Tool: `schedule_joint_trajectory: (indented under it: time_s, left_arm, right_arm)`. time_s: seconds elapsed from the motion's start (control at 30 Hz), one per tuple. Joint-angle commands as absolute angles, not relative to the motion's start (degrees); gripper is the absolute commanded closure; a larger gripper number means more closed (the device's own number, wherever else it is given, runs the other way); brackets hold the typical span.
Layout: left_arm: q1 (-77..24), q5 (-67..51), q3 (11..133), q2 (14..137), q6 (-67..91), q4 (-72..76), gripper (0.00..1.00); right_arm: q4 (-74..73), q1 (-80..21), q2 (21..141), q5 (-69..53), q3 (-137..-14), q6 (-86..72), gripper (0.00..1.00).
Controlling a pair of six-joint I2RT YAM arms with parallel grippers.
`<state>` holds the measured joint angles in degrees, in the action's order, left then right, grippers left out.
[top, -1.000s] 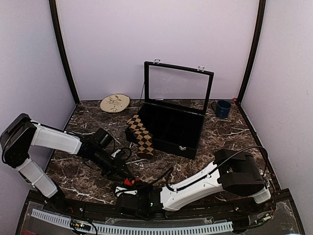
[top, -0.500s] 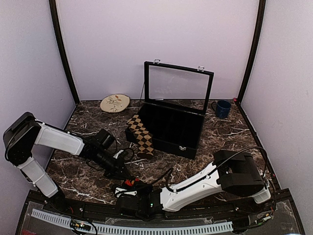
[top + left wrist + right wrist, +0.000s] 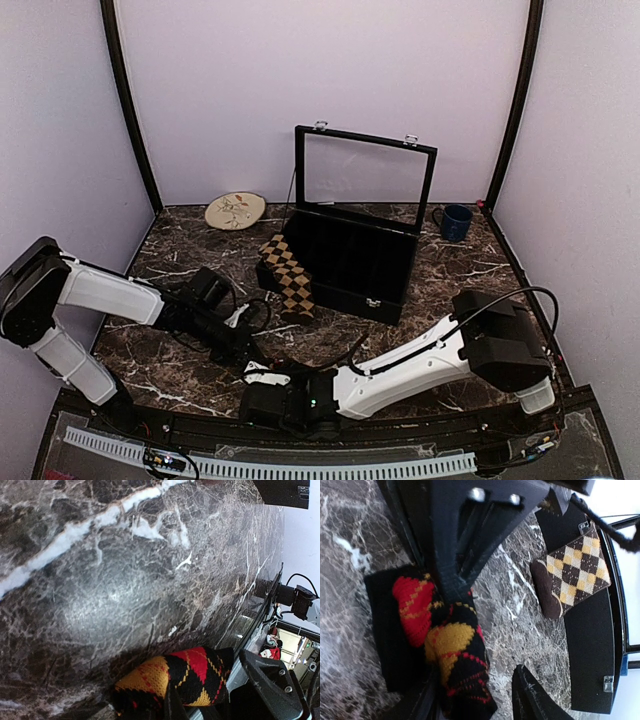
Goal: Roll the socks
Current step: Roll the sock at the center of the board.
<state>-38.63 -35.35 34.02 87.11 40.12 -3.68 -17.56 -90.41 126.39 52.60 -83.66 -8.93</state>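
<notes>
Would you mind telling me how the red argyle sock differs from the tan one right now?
The red sock is red, orange and black; the tan sock is tan and brown. The red sock is bunched near the front edge, pinched by the left pincer; the tan sock lies spread out against the black case, untouched. Both are argyle.

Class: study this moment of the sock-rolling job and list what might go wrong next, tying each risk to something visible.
Only the left gripper pinches the bunched red sock; the right gripper stands open, so the roll may spring loose.
That sock sits near the edge of the table, so a pull might drag it off.
The tan sock lies apart against the case; it may be left out.
</notes>
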Motion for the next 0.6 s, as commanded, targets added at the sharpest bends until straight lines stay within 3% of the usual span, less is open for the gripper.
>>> schedule_joint_trajectory:
  time_s: [0.0, 0.57]
  left_arm:
    - [-38.80, -28.85, 31.49, 85.59, 38.83, -2.58, 1.00]
    - [-40.06, -25.03, 31.23, 84.02, 37.31, 1.28, 1.00]
  right_arm:
    - [-21.22, -89.93, 122.46, 48.25, -81.14, -16.19, 0.53]
    - [-15.64, -86.46, 104.25, 33.81, -68.13, -32.18, 0.44]
